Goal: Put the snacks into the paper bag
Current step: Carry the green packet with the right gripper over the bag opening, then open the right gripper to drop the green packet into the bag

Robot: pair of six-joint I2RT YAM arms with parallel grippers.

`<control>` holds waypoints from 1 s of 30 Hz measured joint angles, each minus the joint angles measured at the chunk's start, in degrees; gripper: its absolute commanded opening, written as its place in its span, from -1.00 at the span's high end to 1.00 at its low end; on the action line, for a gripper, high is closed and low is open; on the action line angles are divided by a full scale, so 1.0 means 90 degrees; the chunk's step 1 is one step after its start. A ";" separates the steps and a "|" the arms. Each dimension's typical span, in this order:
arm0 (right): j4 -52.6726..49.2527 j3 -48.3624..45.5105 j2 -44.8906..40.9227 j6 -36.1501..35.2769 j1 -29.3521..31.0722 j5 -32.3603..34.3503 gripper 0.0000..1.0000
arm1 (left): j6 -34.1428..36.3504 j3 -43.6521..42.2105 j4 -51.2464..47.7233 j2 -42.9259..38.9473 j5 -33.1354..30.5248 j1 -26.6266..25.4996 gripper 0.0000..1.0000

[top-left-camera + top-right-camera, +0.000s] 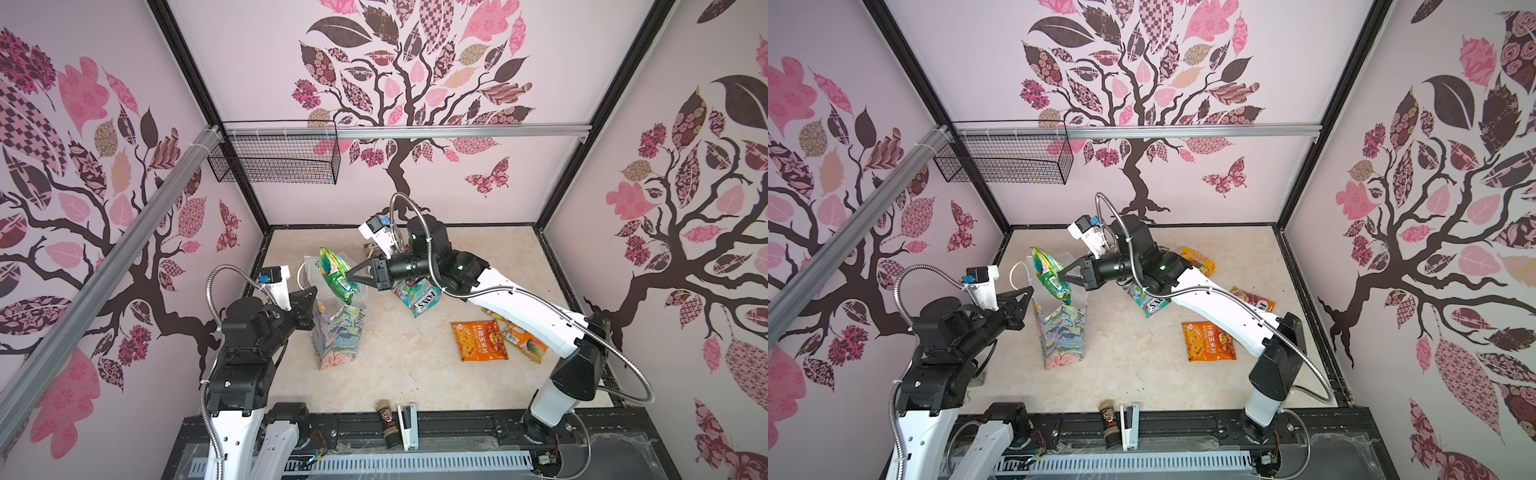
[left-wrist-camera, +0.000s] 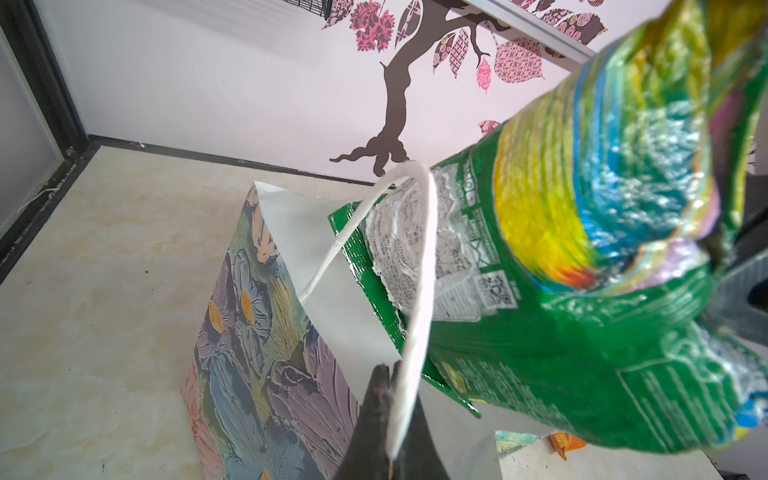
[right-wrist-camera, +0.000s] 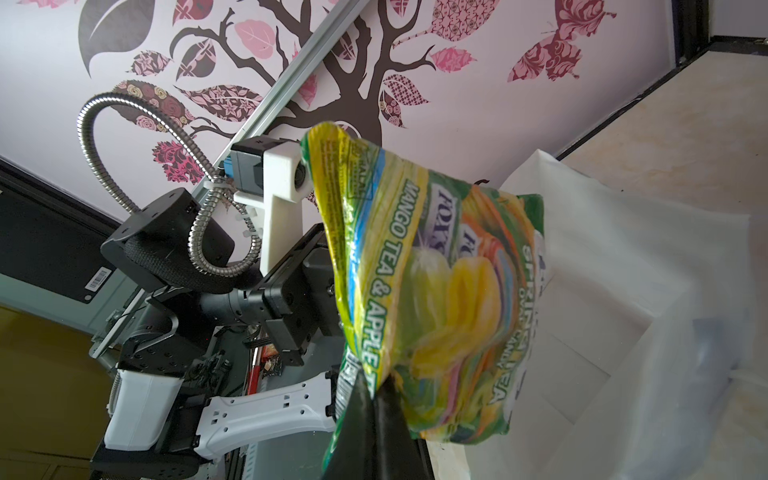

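Observation:
The paper bag [image 1: 338, 332] [image 1: 1061, 336] stands upright left of the middle, floral outside and white inside [image 2: 291, 232]. My left gripper [image 1: 312, 293] [image 1: 1029, 291] [image 2: 390, 372] is shut on one of its white cord handles [image 2: 419, 249] at the bag's near rim. My right gripper [image 1: 350, 275] [image 1: 1061, 276] [image 3: 376, 378] is shut on the edge of a green-yellow FOX'S packet [image 1: 336, 274] [image 1: 1050, 276] [image 2: 582, 249] [image 3: 436, 291]. This packet hangs upright with its lower end at the bag's open mouth. More snacks lie on the table: a teal packet [image 1: 417, 301], an orange one [image 1: 482, 340] and a yellow one [image 1: 1198, 259].
A further orange-green packet [image 1: 523, 343] lies under the right arm. A dark spice jar [image 1: 388, 424] and a white stapler [image 1: 407, 426] sit at the table's front edge. A black wire basket [image 1: 274, 156] hangs on the back rail at the left.

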 measured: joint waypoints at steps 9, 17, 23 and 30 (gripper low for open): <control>0.0070 -0.0078 0.0253 0.0158 0.0000 0.0029 0.97 | -0.0002 -0.0029 -0.0034 -0.0027 -0.0138 0.0005 1.00; 0.0083 -0.0160 0.0289 0.0250 0.0000 0.0117 0.85 | 0.0000 -0.0029 -0.0041 -0.0053 -0.0202 0.0010 1.00; 0.0189 -0.0160 0.0418 0.0282 0.0000 0.0124 0.57 | 0.0000 -0.0029 -0.0049 -0.0061 -0.0257 0.0010 1.00; 0.0039 -0.0063 0.0719 0.0202 0.0024 0.0197 0.56 | 0.0000 -0.0032 -0.0114 -0.0083 -0.0287 0.0010 1.00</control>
